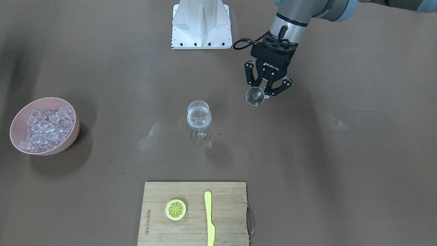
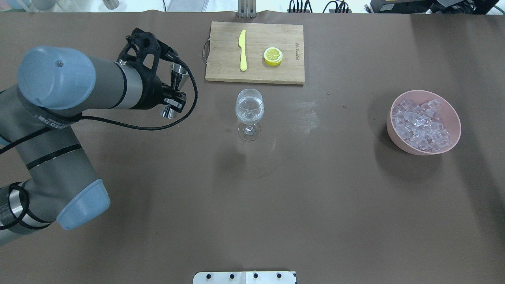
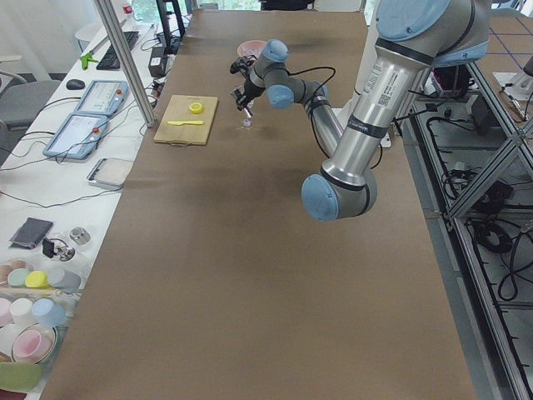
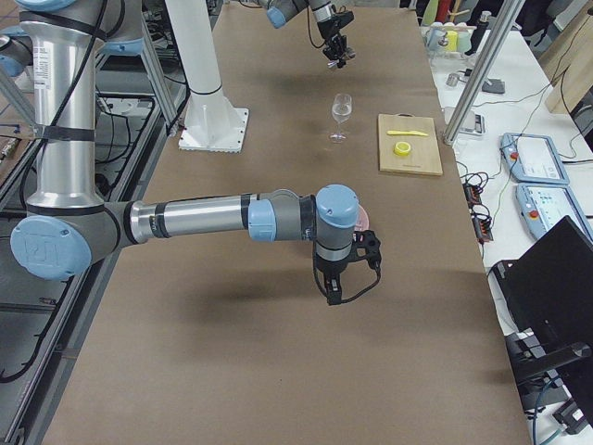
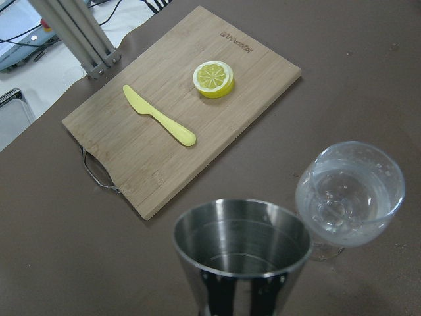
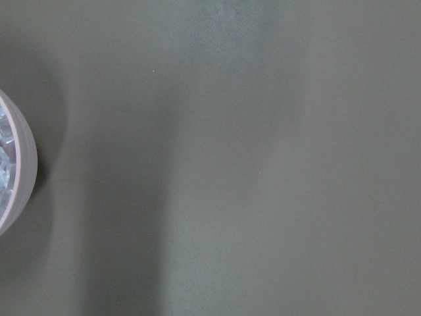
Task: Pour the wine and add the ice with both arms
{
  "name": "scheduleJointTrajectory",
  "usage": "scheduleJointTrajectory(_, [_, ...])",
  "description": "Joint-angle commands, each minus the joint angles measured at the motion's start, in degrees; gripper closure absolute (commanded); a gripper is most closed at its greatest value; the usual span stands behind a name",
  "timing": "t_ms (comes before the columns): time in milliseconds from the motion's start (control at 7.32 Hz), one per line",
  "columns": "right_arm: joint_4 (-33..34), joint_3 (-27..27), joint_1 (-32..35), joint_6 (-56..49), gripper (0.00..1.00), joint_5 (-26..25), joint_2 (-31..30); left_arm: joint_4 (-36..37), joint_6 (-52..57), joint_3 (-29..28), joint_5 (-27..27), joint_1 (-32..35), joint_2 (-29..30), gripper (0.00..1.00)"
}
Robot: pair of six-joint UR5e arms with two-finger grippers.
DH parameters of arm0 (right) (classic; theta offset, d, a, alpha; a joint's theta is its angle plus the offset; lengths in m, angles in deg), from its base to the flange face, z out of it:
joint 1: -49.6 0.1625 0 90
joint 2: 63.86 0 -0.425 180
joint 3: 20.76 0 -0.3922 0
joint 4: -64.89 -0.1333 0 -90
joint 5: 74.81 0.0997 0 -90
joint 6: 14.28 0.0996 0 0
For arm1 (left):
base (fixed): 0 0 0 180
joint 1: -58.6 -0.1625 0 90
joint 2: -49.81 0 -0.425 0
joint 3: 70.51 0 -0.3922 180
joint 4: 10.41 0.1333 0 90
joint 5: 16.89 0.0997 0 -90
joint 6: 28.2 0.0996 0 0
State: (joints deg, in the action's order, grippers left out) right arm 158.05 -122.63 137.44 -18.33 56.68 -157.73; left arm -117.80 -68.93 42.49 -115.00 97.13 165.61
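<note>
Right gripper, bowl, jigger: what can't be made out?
- right gripper: shows only in exterior right, small and dark; open or shut unclear; no fingers in its wrist view.
- pink bowl: cut by the right wrist view's left edge; mostly hidden behind the right arm in exterior right.
- jigger: base cut by the left wrist view's lower edge; liquid inside unclear from reflections.

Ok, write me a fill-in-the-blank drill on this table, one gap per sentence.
The left tool is shut on a metal jigger, off to one side of the wine ____.
The ice fills a ____ bowl.
On the cutting board, a lemon slice lies beside a yellow ____.
Missing words: glass; pink; knife.
</note>
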Motion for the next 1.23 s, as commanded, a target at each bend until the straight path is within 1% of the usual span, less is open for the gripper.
scheduleJointTrajectory(0, [0.0,-0.08,0.05,-0.08,0.0,0.09,0.0,-12.08,-20.96,-1.45,1.59,-0.04,-5.39,1.0])
scheduleJointTrajectory(137, [0.0,-0.09,-0.04,-0.08,0.0,0.09,0.0,-13.27,-26.36,-1.64,6.65,-0.3,-6.8,1.0])
scheduleJointTrajectory(273, [0.0,-0.09,0.05,0.01,0.0,0.09,0.0,-13.2,-33.03,-1.64,12.96,-1.0,-7.51,1.0])
scheduleJointTrajectory(410, [0.0,-0.09,0.05,0.01,0.0,0.09,0.0,-12.93,-36.75,-2.42,20.16,-2.75,-7.7,1.0])
scheduleJointTrajectory(547, [0.0,-0.09,-0.04,0.01,0.0,0.09,0.0,-11.36,-38.35,-4.08,29.37,-5.29,-8.04,1.0])
scheduleJointTrajectory(683, [0.0,-0.09,-0.04,0.01,0.0,0.09,0.0,-7.78,-40.28,-4.62,35.12,-6.62,-8.14,1.0])
scheduleJointTrajectory(820, [0.0,-0.17,0.05,-0.08,0.0,0.09,0.0,-1.92,-42.31,-4.37,38.13,-6.98,-8.05,1.0])
scheduleJointTrajectory(957, [0.0,-0.17,-0.04,0.01,0.0,0.09,0.0,1.62,-42.41,-4.45,40.86,-7.33,-8.05,1.0])
scheduleJointTrajectory(1093, [0.0,-0.26,0.05,0.01,0.0,0.09,0.0,4.18,-42.5,-4.71,41.58,-7.33,-8.48,1.0])
